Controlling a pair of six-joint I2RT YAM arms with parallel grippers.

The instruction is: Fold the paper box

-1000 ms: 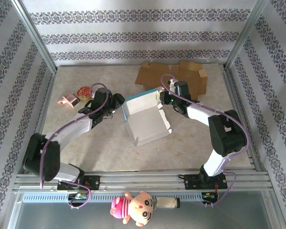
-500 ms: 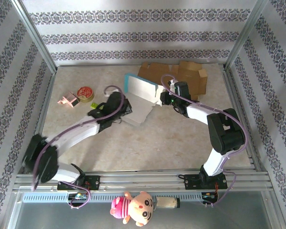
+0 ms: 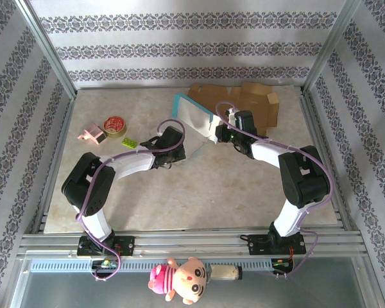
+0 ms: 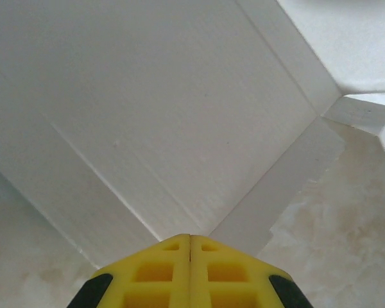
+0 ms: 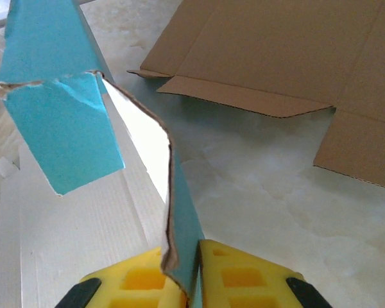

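A marbled tabletop [image 3: 244, 186] is enclosed by patterned walls [image 3: 179, 48]. The box [image 5: 58, 141] is clamped by its teal edge in the right gripper [image 5: 187, 269]; its white panel lies just ahead of the closed, empty left gripper [image 4: 190, 247].

A: Clear lane anywhere?
B: Near half of table [image 3: 212, 186] bare. Farther back blocked: paper box [image 3: 196, 117] centre, flat cardboard [image 3: 256, 102] just behind, right. Tape roll [image 3: 114, 125], pink item [image 3: 90, 135], green scrap [image 3: 129, 144] crowding far left.

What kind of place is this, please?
Probably a robot test cell: a metal frame, wallpapered panels as walls, and a left arm and right arm bolted to a rail at the table's edge, a box between them.
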